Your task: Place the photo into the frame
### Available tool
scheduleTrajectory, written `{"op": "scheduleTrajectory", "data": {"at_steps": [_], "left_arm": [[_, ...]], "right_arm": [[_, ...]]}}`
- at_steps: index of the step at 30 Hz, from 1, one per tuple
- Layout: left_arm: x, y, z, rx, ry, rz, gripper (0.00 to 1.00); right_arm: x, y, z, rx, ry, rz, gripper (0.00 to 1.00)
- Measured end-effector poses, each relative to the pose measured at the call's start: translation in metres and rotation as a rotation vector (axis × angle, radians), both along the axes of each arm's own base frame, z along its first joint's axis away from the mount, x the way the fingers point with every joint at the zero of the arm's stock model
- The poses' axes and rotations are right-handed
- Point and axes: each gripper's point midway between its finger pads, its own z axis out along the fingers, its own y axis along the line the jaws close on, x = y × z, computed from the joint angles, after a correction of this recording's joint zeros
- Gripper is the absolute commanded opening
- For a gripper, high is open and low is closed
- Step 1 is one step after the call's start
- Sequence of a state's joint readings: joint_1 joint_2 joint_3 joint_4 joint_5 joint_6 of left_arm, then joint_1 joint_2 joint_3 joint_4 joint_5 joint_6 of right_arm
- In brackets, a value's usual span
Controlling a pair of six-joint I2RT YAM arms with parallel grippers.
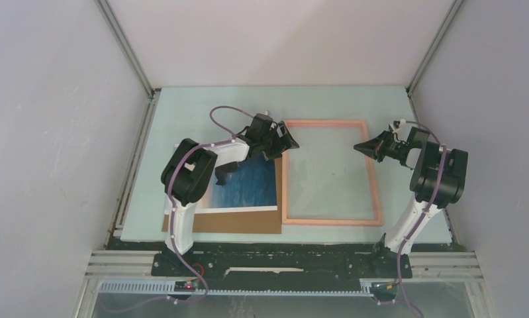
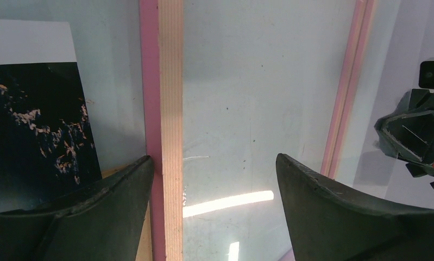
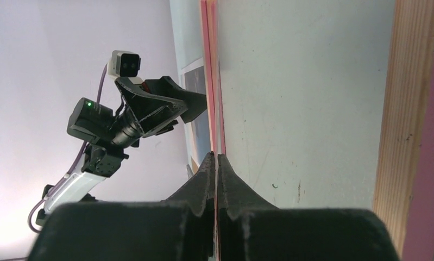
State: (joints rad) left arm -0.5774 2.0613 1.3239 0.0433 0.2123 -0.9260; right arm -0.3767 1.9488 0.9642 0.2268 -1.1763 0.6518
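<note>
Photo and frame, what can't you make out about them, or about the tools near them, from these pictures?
Photo: in the top view, the left arm covers its far edge and left side; the left wrist view cuts it off at the picture edge.
Cardboard: in the top view, it is mostly under the photo; only a near strip and a narrow right strip show.
Right tool: it is shut, but whether it pinches anything is unclear in the right wrist view and too small from the top.

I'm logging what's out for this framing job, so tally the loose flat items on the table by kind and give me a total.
photo: 1
frame: 1
brown cardboard sheet: 1
Total: 3
</note>
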Motion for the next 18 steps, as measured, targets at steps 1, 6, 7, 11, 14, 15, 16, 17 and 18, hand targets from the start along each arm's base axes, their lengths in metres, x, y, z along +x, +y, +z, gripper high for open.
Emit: {"op": "scheduleTrajectory", "data": {"at_steps": [1,6,7,11,14,15,16,17,18], "left_arm": [[0.000,0.000,0.000,0.000,0.000,0.000,0.86],[0.000,0.000,0.000,0.000,0.000,0.000,0.86],[0.000,0.000,0.000,0.000,0.000,0.000,0.86],[0.000,0.000,0.000,0.000,0.000,0.000,0.86],[0.000,0.000,0.000,0.000,0.000,0.000,0.91],[0.000,0.000,0.000,-0.002,-0.001,0.001,0.94],[0.001,-0.001,0.001,-0.005,-0.002,0.001,0.95],[0.001,-0.001,0.002,-0.012,-0.005,0.005,0.96],[0.002,-0.002,0.003,-0.018,-0.009,0.008,0.96]], "right_arm": [[0.000,0.000,0.000,0.003,0.000,0.001,0.00],[-0.004,0.001,0.002,0.016,-0.003,0.003,0.00],[-0.005,0.001,0.002,0.020,-0.003,0.001,0.00],[-0.009,0.000,0.006,0.030,-0.012,-0.007,0.00],[-0.012,-0.001,0.015,0.035,-0.036,-0.012,0.00],[-0.012,-0.001,0.018,0.037,-0.044,-0.012,0.00],[-0.012,-0.001,0.021,0.036,-0.057,-0.011,0.00],[-0.012,-0.001,0.024,0.035,-0.069,-0.010,0.00],[-0.011,-0.001,0.027,0.035,-0.078,-0.009,0.00]]}}
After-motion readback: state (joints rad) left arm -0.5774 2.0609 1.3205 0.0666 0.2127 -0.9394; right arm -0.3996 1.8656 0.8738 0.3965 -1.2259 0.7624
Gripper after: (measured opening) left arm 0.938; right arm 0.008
